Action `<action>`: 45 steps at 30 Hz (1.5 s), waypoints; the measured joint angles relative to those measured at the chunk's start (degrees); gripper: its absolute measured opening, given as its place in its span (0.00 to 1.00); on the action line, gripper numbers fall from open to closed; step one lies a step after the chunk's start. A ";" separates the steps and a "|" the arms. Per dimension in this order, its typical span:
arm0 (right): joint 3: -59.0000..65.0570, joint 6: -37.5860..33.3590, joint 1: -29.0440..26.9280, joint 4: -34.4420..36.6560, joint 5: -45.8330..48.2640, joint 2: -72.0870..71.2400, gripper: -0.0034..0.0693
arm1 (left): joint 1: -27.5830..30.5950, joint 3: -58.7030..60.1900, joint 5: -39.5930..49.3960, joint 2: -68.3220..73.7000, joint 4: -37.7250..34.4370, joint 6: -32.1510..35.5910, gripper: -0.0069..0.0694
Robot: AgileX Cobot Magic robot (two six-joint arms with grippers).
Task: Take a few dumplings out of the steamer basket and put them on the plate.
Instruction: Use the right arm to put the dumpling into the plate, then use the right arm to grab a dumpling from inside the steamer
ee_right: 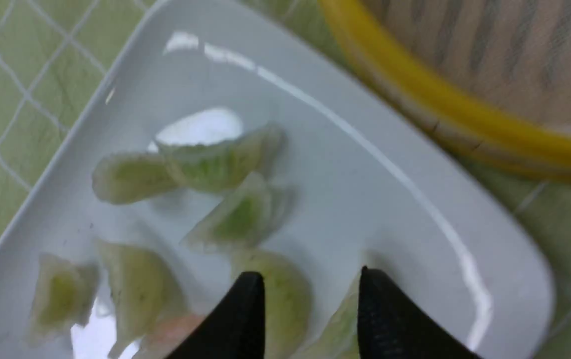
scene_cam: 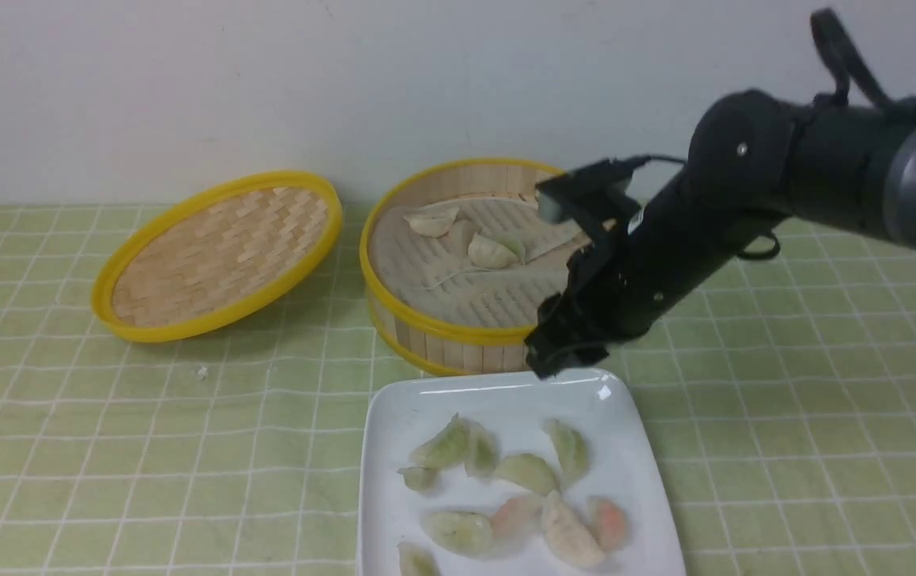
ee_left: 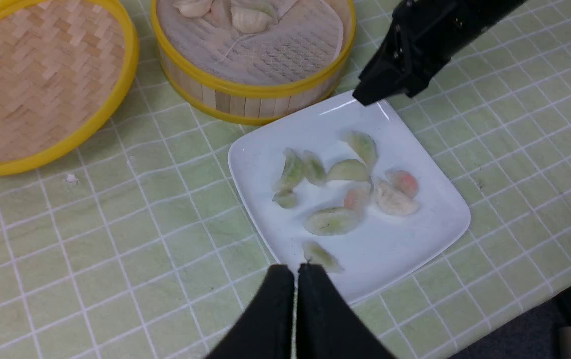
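Plate (scene_cam: 395, 448) lies beneath the right claw (scene_cam: 563, 362), angled downward, parted.

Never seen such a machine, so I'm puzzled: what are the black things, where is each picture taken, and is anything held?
They are a robot's two arms. One picture looks forward from between them; the others come from wrist cameras. On the green checked tablecloth stand a round bamboo steamer basket with yellow rims, a woven lid and a glossy white squarish plate. Pale crescent dumplings lie on the plate, a few more in the basket. The right pincer hangs open above the plate, empty. The left pincer is shut, empty.
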 joint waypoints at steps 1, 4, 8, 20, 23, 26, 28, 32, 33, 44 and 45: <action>-2.29 0.91 0.00 -1.58 0.07 -0.35 0.43 | 0.00 0.00 0.00 0.00 -0.06 0.00 0.08; -10.46 3.42 -0.16 -6.28 0.01 -0.08 0.48 | 0.00 0.00 0.00 0.00 -0.39 0.00 0.08; -19.52 4.90 -1.09 -9.11 0.71 3.66 0.53 | 0.00 0.00 0.00 0.00 -0.60 0.00 0.08; -45.10 1.69 -7.06 -8.05 2.92 31.02 0.56 | 0.00 0.00 0.00 0.00 -3.78 -1.47 0.08; -49.17 0.55 -7.30 -6.07 2.92 35.24 0.56 | 0.00 0.00 0.00 0.00 -3.84 -2.36 0.08; -51.42 -0.74 -7.18 -4.46 2.41 37.96 0.56 | 0.00 0.00 0.00 0.00 -3.84 -2.67 0.08; -52.03 -1.01 -7.16 -4.23 1.45 39.44 0.56 | 0.00 0.00 0.00 0.00 -3.84 -2.73 0.08; -52.39 -1.03 -7.16 -3.91 0.27 41.17 0.56 | 0.00 0.00 0.00 0.00 -3.84 -2.76 0.08; -52.45 -1.03 -7.16 -3.82 0.04 41.27 0.56 | 0.00 0.00 0.00 0.00 -3.84 -2.76 0.08; -52.75 -2.30 -6.41 -2.77 1.38 41.92 0.42 | 0.00 0.00 0.00 0.00 -3.84 -2.76 0.08; -52.75 -2.30 -5.94 -2.95 1.71 42.06 0.38 | 0.00 0.00 0.00 0.00 -3.84 -2.76 0.08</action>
